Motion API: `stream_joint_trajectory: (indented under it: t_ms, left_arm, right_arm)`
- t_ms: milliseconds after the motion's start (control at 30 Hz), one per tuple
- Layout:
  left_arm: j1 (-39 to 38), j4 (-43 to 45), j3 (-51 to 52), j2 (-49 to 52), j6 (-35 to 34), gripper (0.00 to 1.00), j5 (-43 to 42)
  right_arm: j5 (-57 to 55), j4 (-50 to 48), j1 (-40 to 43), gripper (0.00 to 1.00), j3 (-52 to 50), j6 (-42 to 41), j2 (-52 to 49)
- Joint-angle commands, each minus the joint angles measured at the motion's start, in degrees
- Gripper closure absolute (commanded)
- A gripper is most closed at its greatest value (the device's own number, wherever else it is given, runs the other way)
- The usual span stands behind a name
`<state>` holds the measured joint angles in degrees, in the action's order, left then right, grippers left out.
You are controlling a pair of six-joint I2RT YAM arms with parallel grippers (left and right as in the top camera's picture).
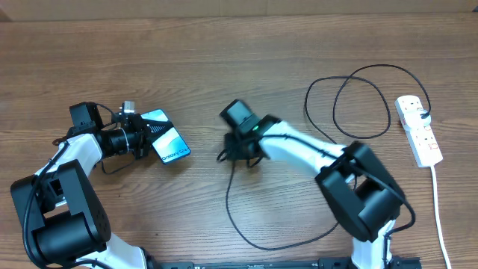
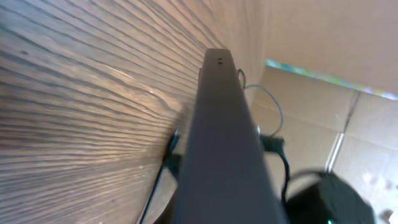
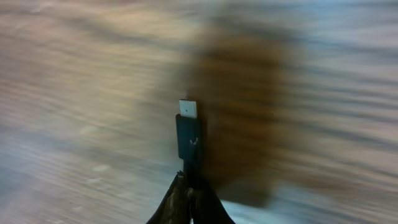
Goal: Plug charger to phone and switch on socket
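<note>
1. Phone [image 1: 170, 142] sits left of centre in the overhead view, clamped across its middle by your left gripper [image 1: 146, 136]. That arm's wrist view shows only its dark edge running up mid-frame. I can't tell which end carries the port.
2. Your right gripper [image 1: 239, 153], at the centre of the overhead view, is pinched shut on the charger [image 3: 188, 134] just behind its plug. The plug's silver tip points up the right wrist frame. That view is blurred, so I can't tell how squarely the plug sits.
3. Plug and phone are well apart, with bare table [image 1: 202, 67] between them. The step in hand looks like moving the plug to set it down.
4. The hold seems to be on the thin cable below the plug. Under a push, the plug may swivel or buckle aside and scrape the phone's edge instead of entering.
5. The phone is gripped near its middle only. Pressure on either end could twist or slide it in the jaws.
6. The cable loops low in the frame, then coils at upper right toward the socket [image 1: 420, 131] at the right edge. A long reach left could draw it taut, dragging the socket or tugging the plug off line.
7. The socket's switches are too small to read, so check them before you press.
</note>
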<state>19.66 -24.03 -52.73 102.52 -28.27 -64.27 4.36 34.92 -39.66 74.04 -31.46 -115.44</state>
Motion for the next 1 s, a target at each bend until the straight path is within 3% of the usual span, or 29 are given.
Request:
stream_joint_trajectory:
  t_ms: [0, 233, 433, 833, 900, 967]
  left_arm:
    - [0.3, 0.0, -0.2, -1.7, 1.3, 0.96, -4.8]
    - [0.3, 0.1, -0.2, -1.7, 1.3, 0.95, -4.7]
    - [0.3, 0.1, -0.2, -1.7, 2.0, 0.96, -4.2]
    - [0.3, -0.7, -0.2, -1.7, 2.1, 0.96, -4.8]
    - [0.3, -1.3, -0.2, -1.7, 2.1, 0.96, -4.8]
    - [0.3, -1.3, -0.2, -1.7, 2.2, 0.96, -4.7]
  right_arm:
    - [2.8, 3.1, 6.1, 0.96, 0.3, 2.3, 1.4]
    - [4.6, 11.9, 15.6, 0.96, 0.3, 8.4, 2.3]
    - [-1.5, 20.7, 20.0, 0.96, 0.3, 9.5, 2.3]
    - [-0.3, 21.8, 20.1, 0.96, 0.3, 5.9, 2.3]
    - [-0.3, 21.8, 20.1, 0.9, 0.3, 5.9, 2.3]
    - [-0.3, 22.0, 20.4, 0.63, 0.3, 6.0, 2.3]
